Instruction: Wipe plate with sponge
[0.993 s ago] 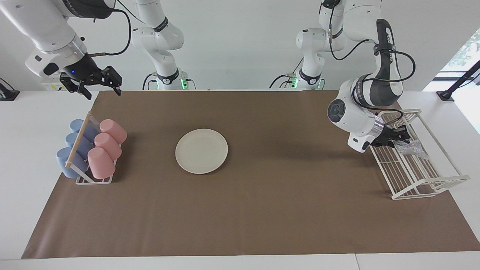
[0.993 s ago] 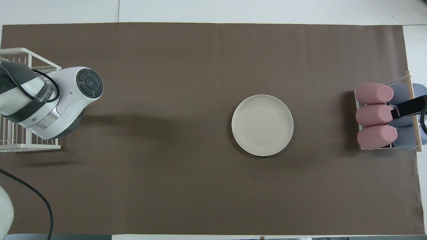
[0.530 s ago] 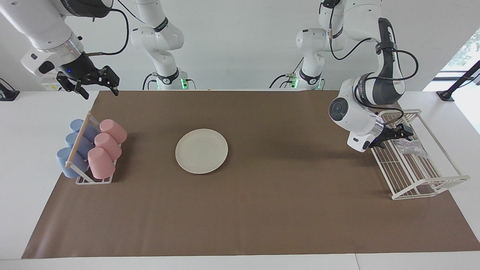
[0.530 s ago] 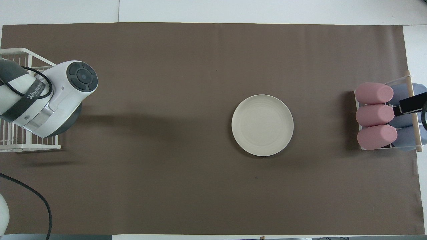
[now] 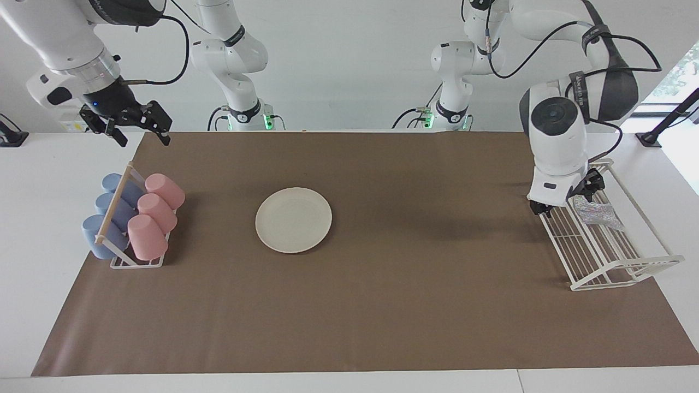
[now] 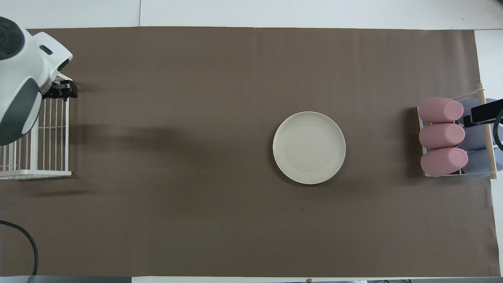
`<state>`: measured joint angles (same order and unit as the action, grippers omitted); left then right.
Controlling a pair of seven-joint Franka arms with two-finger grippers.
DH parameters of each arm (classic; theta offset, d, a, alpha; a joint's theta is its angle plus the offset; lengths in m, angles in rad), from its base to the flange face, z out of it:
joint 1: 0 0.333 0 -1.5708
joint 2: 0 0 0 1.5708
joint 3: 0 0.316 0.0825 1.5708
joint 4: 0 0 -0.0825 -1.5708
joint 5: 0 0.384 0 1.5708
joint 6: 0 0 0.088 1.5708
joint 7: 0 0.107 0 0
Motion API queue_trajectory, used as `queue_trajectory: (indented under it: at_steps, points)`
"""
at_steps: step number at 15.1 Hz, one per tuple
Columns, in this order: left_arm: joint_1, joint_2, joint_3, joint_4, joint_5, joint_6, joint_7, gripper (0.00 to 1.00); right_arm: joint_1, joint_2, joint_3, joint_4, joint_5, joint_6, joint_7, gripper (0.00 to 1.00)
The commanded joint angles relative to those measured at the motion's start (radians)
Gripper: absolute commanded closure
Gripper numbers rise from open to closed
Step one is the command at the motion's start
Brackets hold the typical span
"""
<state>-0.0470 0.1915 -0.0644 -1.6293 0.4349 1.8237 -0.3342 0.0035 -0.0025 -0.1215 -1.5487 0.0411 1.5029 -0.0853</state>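
Plate: round cream-white plate [image 5: 293,220] alone mid-mat.
Sponge: silvery mesh sponge [image 5: 598,213] in white wire rack [image 5: 622,273].
Left gripper [image 5: 567,195]: spread, empty, over rack's edge.
Right gripper [image 5: 137,131]: spread, empty, waiting.

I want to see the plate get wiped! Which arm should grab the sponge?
The left arm, probably. Its left pincer hangs open right over the white wire rack where the sponge lies. The right pincer waits open above the cups, with the plate between.
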Motion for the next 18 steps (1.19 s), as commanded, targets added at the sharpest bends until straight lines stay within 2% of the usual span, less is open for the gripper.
queue_trajectory:
  at_steps: [1, 6, 9, 12, 16, 18]
  points:
    - [0.071, -0.059, -0.008, 0.023, -0.164, 0.0, 0.079, 0.0, -0.014, -0.019, 0.013, -0.056, -0.015, 0.043, 0.015, 0.0]
    - [0.096, -0.168, 0.001, 0.025, -0.388, -0.113, 0.086, 0.0, -0.016, -0.005, 0.007, -0.014, -0.017, -0.049, 0.009, 0.0]
    - [0.085, -0.213, -0.006, 0.025, -0.41, -0.262, 0.105, 0.0, -0.016, -0.008, 0.01, -0.022, -0.027, -0.043, -0.013, 0.0]
    - [0.068, -0.256, -0.002, 0.003, -0.436, -0.345, 0.184, 0.0, -0.017, -0.011, 0.01, -0.022, -0.027, -0.043, -0.002, 0.0]
    - [0.07, -0.262, 0.0, -0.027, -0.469, -0.276, 0.241, 0.0, -0.037, -0.016, 0.011, -0.024, -0.027, -0.053, -0.007, 0.0]
    - [0.058, -0.247, 0.001, 0.003, -0.46, -0.299, 0.238, 0.0, -0.037, -0.016, 0.01, -0.027, -0.027, -0.053, -0.005, 0.0]
